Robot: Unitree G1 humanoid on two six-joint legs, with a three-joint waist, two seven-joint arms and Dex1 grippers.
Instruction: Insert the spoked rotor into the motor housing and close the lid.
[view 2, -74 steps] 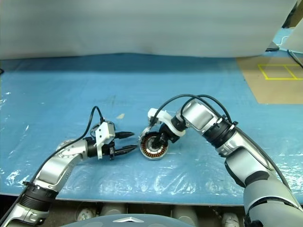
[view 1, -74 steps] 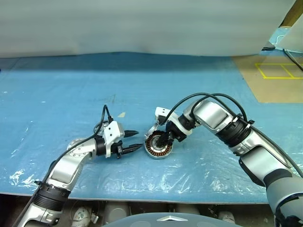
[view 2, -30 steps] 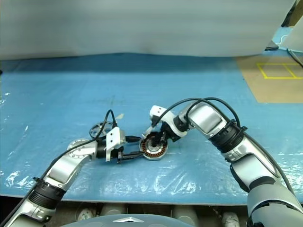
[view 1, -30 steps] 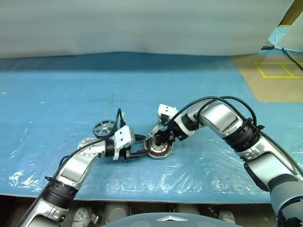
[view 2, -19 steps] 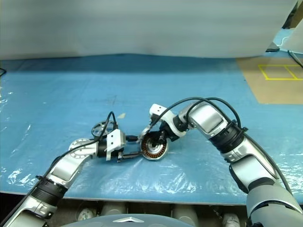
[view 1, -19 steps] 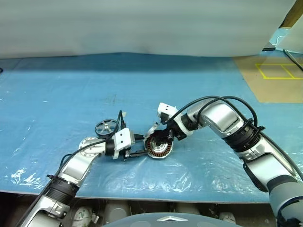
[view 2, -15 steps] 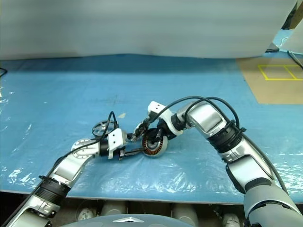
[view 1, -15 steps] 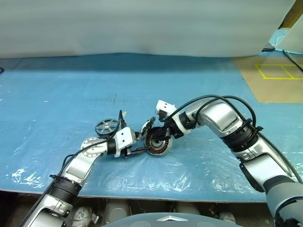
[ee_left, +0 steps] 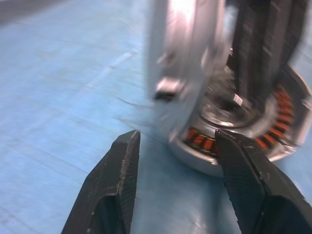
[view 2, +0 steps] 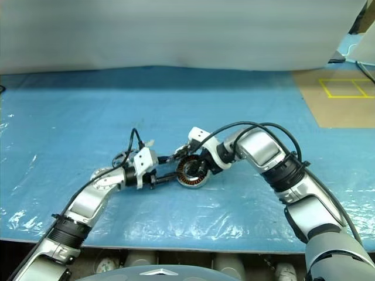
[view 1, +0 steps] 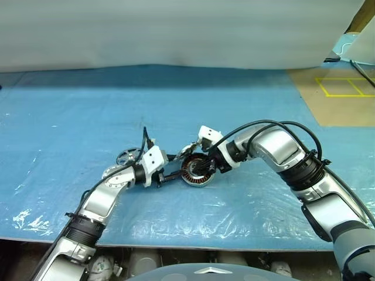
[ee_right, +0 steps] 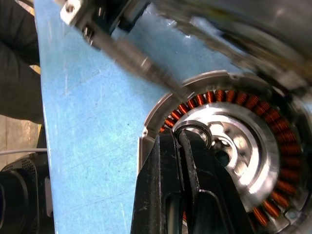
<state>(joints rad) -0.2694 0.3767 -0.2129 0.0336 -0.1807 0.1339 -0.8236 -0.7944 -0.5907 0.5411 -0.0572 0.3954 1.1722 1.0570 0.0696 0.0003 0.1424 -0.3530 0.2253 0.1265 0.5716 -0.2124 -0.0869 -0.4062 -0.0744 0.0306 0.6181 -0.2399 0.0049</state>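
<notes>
Pressed together, the right jaws (ee_right: 187, 146) sit inside the motor housing (view 1: 196, 171), their tips at the small ring on its bright centre, within the copper windings. Spread apart, the left jaws (ee_left: 175, 146) reach level toward the housing's side, one finger on each side of its near rim. Both the housing and the spoked rotor (view 1: 128, 157), which lies beside the left arm, rest on the blue tabletop (view 1: 88, 105).

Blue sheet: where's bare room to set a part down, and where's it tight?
Free: blue sheet behind both arms, and ahead of motor housing. Tight: centre, where left gripper, right gripper and motor housing cluster.
</notes>
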